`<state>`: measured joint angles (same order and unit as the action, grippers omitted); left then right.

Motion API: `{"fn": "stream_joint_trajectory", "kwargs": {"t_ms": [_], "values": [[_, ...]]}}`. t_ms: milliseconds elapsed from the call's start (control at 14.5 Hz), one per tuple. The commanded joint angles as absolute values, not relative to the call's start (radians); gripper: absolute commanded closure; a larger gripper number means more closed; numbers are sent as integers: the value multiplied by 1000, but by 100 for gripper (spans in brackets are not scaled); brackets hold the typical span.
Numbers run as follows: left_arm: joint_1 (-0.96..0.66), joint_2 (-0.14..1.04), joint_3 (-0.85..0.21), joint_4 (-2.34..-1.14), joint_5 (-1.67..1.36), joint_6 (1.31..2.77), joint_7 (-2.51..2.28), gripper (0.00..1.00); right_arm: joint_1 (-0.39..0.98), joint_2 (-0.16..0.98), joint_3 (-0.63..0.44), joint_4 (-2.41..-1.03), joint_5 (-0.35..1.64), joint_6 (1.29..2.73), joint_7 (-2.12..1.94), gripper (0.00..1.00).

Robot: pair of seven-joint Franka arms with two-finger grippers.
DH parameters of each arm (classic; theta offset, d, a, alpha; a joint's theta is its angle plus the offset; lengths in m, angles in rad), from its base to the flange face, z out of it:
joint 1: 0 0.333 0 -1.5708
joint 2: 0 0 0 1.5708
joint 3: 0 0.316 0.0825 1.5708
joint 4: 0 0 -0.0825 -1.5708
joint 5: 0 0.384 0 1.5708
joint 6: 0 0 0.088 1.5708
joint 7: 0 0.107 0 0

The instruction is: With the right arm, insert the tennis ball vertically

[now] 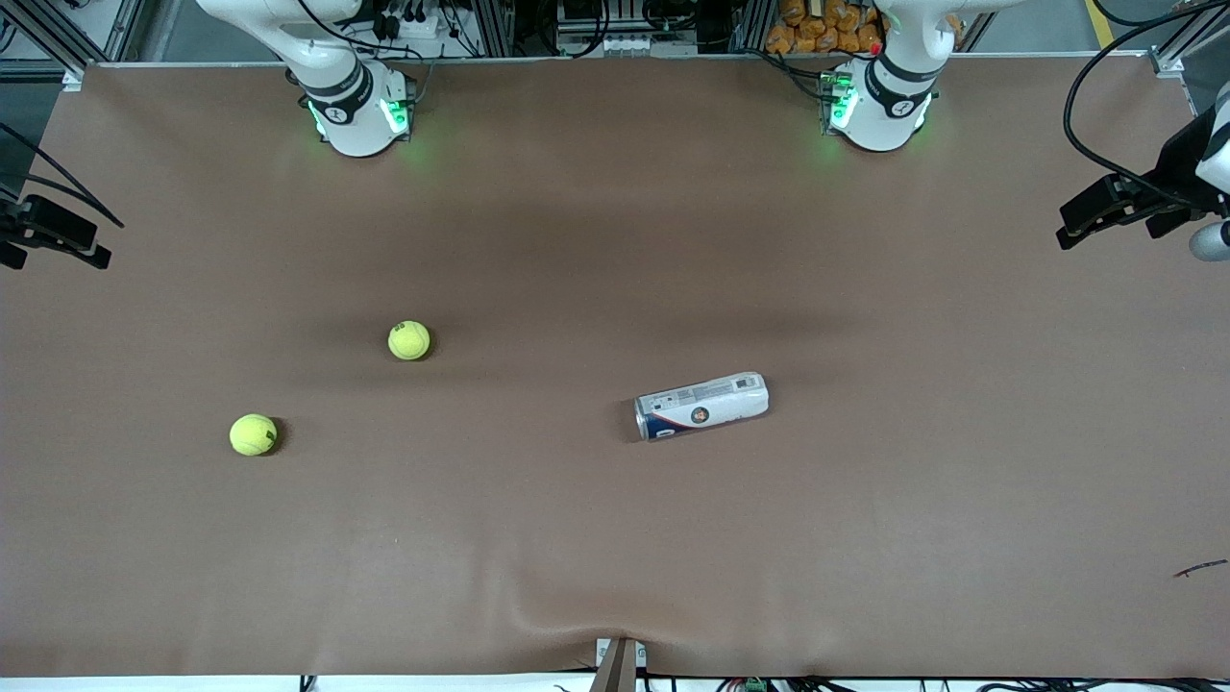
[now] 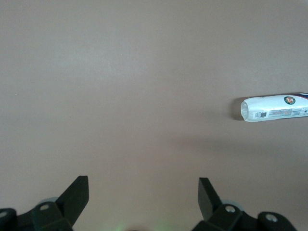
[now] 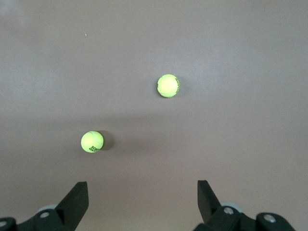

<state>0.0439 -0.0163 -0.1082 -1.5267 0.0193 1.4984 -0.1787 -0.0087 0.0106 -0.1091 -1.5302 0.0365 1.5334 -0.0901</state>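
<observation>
Balls: I see two fuzzy yellow-green tennis balls on the brown worktop [image 1: 615, 538], both toward the right arm's end.
First ball: the fuzzy yellow-green tennis ball nearer the front camera [image 1: 253, 434] sits alone, with bare worktop all around it.
Second ball: the other fuzzy yellow-green tennis ball [image 1: 408, 340] lies farther from the front camera and closer to the middle of the worktop. The two are well apart.
How a ball will handle: I think it is light and a bit squashy. The fuzz should stop it from slipping. It is round, so a bump could make it roll away.
Where to hold: I would pinch a ball across its middle, one finger on each side, coming straight down from above.
Can: the white and blue tennis ball can with a shiny metal rim [image 1: 701, 406] lies on its side near the middle of the worktop, well apart from both balls. Its rim end points toward the balls.
My worry: the can is lying down, so I think it must stand up before a ball can drop in from the top.
Right tool: the right tool [image 3: 143, 204] is wide open and holds nothing. It hangs high over the worktop at the right arm's end, touching nothing.
Left tool: the left tool [image 2: 143, 202] is wide open too and has nothing in it. It waits high over the left arm's end, well apart from the can.
</observation>
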Motion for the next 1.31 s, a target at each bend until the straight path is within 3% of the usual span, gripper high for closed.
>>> {"fn": "stream_joint_trajectory", "kwargs": {"t_ms": [0, 689, 1239], "values": [[44, 11, -114, -1502, 29, 1488, -170, 0, -17, 18, -103, -1522, 32, 1532, -101, 0], [26, 35, -124, -1502, 34, 1489, -169, 0, -17, 146, -103, -1514, 38, 1565, -104, 0], [29, 35, -123, -1502, 31, 1493, -169, 0, -9, 185, -101, -1514, 44, 1577, -104, 0]]}}
